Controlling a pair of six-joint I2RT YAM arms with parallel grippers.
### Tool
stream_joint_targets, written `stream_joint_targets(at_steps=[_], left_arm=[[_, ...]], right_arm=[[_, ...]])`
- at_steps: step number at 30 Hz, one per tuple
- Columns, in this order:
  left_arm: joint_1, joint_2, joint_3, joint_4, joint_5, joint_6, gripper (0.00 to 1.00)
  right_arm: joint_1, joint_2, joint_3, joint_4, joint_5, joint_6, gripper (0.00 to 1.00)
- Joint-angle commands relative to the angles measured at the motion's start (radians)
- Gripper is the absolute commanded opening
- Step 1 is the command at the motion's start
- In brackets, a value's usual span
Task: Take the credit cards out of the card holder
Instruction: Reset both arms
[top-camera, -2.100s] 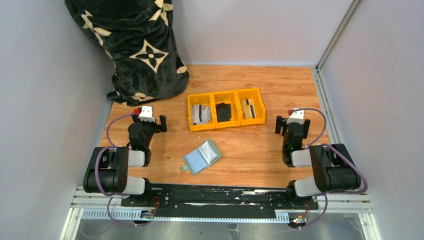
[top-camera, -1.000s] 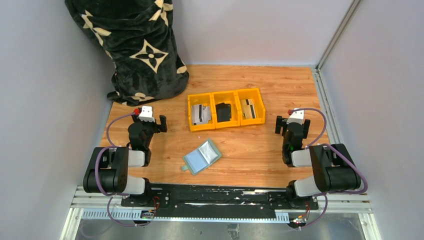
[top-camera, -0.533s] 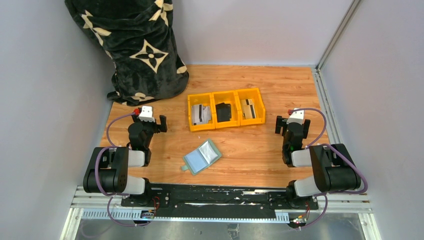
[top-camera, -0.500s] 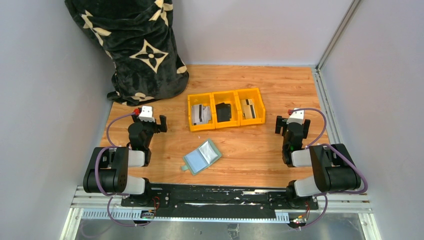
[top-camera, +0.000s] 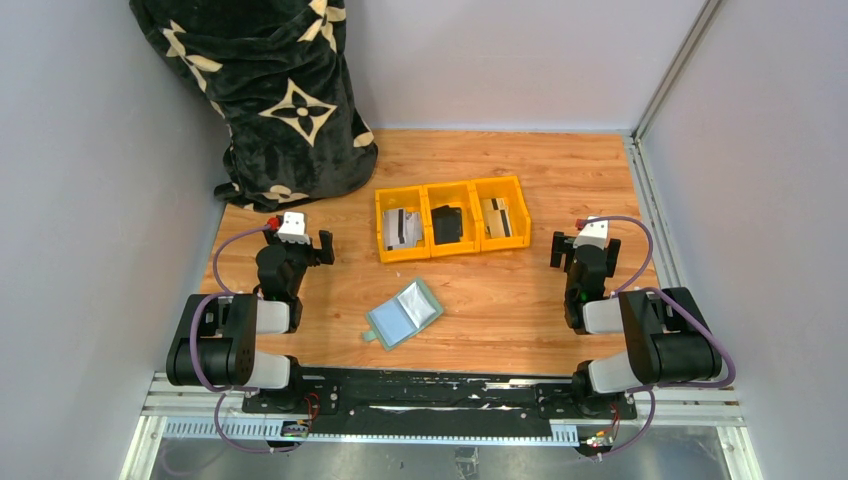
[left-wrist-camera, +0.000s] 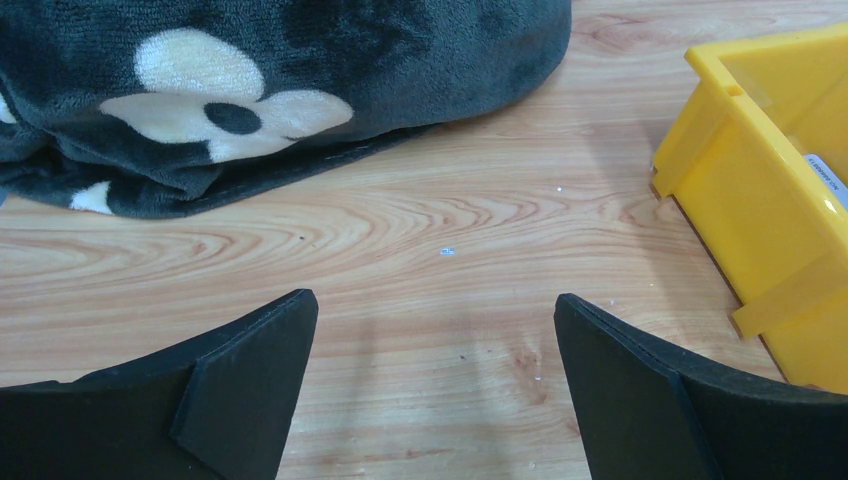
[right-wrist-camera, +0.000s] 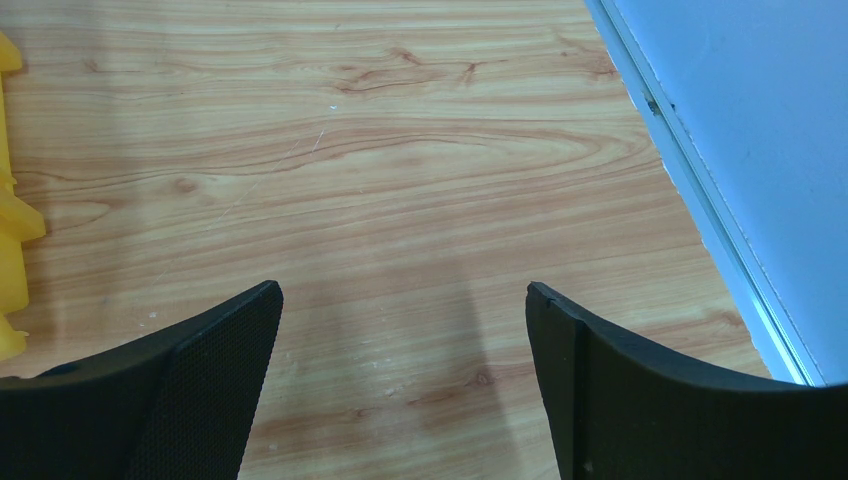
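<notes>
The sage-green card holder (top-camera: 403, 314) lies open on the wooden table, near the front centre, its clear sleeves facing up. I cannot tell whether its sleeves hold anything. Pale credit cards with dark stripes lie in the left compartment (top-camera: 402, 228) and the right compartment (top-camera: 505, 220) of the yellow tray (top-camera: 448, 186). My left gripper (top-camera: 297, 240) (left-wrist-camera: 433, 300) rests open at the left, over bare wood. My right gripper (top-camera: 585, 243) (right-wrist-camera: 402, 290) rests open at the right, also over bare wood. Both are well apart from the card holder.
A black block-like item (top-camera: 447, 224) sits in the tray's middle compartment. A dark patterned blanket (top-camera: 270, 90) (left-wrist-camera: 250, 90) is heaped at the back left. The tray's corner (left-wrist-camera: 760, 180) is close to the left gripper. A wall rail (right-wrist-camera: 700, 200) runs right of the right gripper.
</notes>
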Motion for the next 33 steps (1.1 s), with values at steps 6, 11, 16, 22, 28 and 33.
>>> stream_joint_targets(at_steps=[6,11,16,22,28,33], left_arm=[[-0.005,-0.011,0.017,0.003,-0.016,0.013,1.0],[-0.005,-0.009,0.015,0.004,-0.016,0.013,1.0],[-0.005,-0.01,0.015,0.004,-0.014,0.013,1.0],[-0.005,-0.009,0.014,0.003,-0.014,0.013,1.0],[-0.005,-0.009,0.015,0.004,-0.015,0.013,1.0],[-0.005,-0.009,0.016,0.004,-0.015,0.013,1.0]], right_arm=[[-0.013,-0.004,0.009,0.023,-0.002,-0.008,0.95],[-0.013,-0.004,0.009,0.023,-0.001,-0.007,0.95],[-0.013,-0.001,0.02,0.009,-0.095,-0.053,0.95],[-0.023,-0.004,0.014,0.013,-0.227,-0.08,0.95],[-0.024,-0.006,0.013,0.012,-0.227,-0.08,0.95],[-0.024,-0.004,0.013,0.012,-0.225,-0.08,0.95]])
